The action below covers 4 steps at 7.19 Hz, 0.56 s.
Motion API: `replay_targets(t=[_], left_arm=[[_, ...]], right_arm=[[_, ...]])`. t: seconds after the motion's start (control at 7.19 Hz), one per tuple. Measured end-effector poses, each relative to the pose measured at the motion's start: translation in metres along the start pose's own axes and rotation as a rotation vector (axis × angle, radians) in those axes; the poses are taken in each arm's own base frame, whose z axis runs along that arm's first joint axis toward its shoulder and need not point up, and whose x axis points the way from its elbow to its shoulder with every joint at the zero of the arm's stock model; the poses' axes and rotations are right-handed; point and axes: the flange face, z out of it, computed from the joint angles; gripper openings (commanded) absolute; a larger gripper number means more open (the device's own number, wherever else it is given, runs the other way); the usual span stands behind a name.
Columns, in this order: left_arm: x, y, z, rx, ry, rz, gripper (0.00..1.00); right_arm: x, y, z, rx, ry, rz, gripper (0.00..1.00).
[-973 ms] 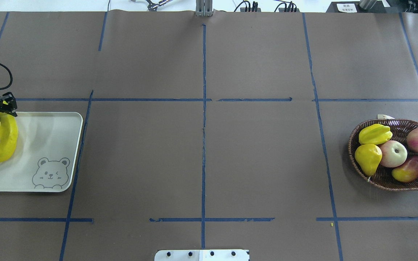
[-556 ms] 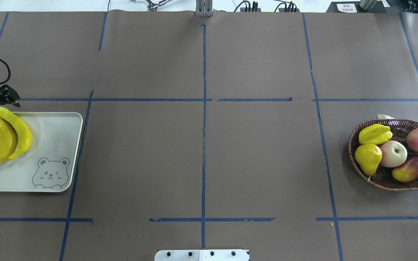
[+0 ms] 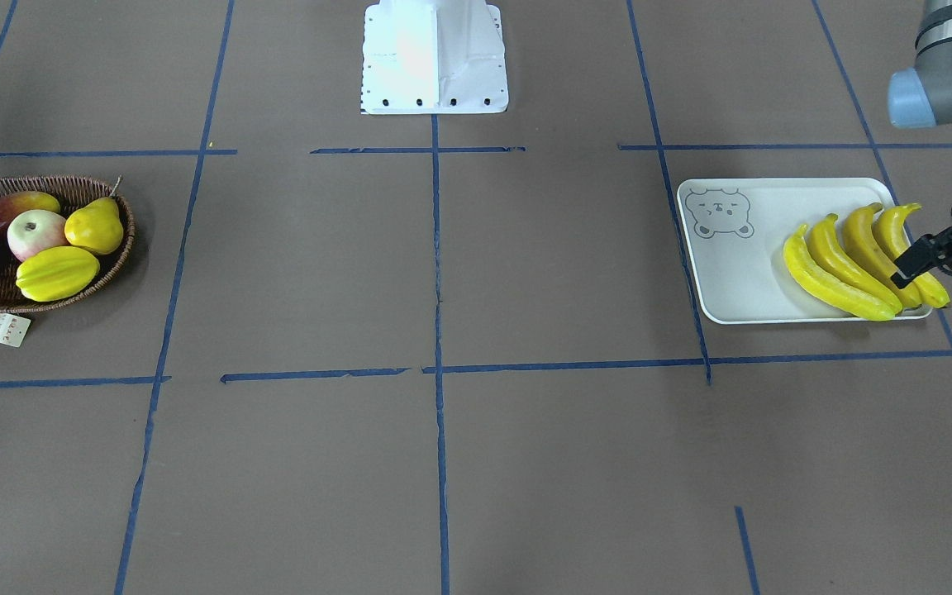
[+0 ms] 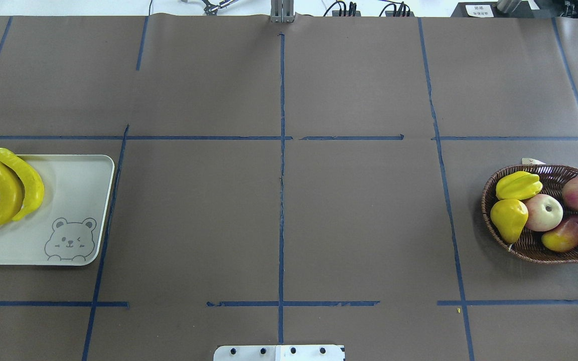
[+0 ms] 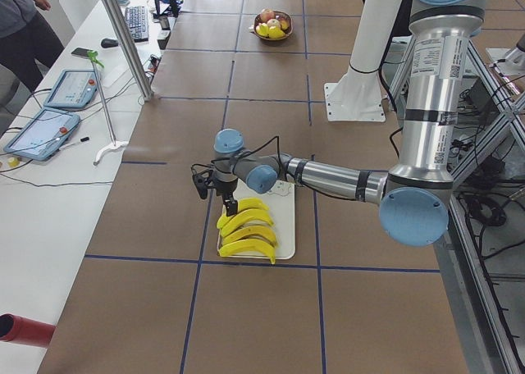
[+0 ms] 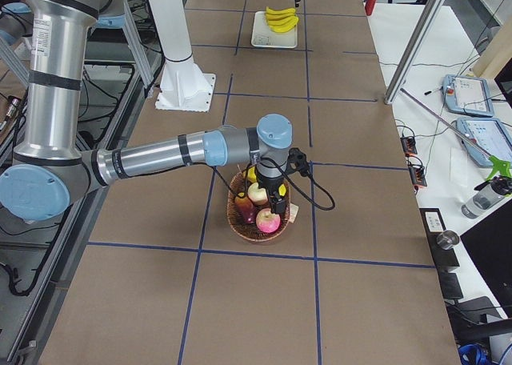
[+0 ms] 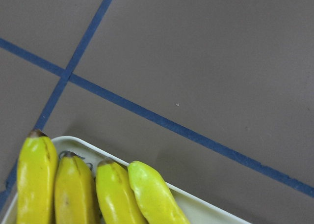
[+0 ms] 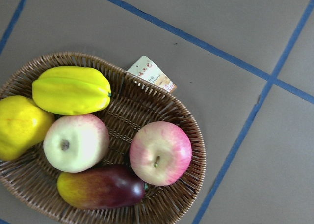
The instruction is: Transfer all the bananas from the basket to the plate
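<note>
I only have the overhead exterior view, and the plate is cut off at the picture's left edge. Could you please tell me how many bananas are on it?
Observer: Four bananas lie side by side on the plate; your view cuts off the fourth.
Operator: Thank you. Where is the left gripper?
Observer: The left gripper hovers over the bananas' ends, at the plate's edge farthest from the robot's base.
Operator: And the right one, please?
Observer: The right gripper hangs above the basket. It shows only in the side view, and it is open.
</note>
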Motion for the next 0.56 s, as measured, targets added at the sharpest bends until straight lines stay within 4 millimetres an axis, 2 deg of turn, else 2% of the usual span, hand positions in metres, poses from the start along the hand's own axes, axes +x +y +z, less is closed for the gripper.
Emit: replay_targets(t=[0.28,0.56], left_arm=[[-0.056,-0.003,-0.022,-0.015,-0.022,0.249,1.0],[-0.111,-0.009,-0.051,-0.064,-0.022,0.419,1.0]], right_arm=[[0.048,0.04,-0.001,0.004,0.008,0.014,0.99],[0.08,0.082,-0.009,0.027,0.016,0.096,0.99]])
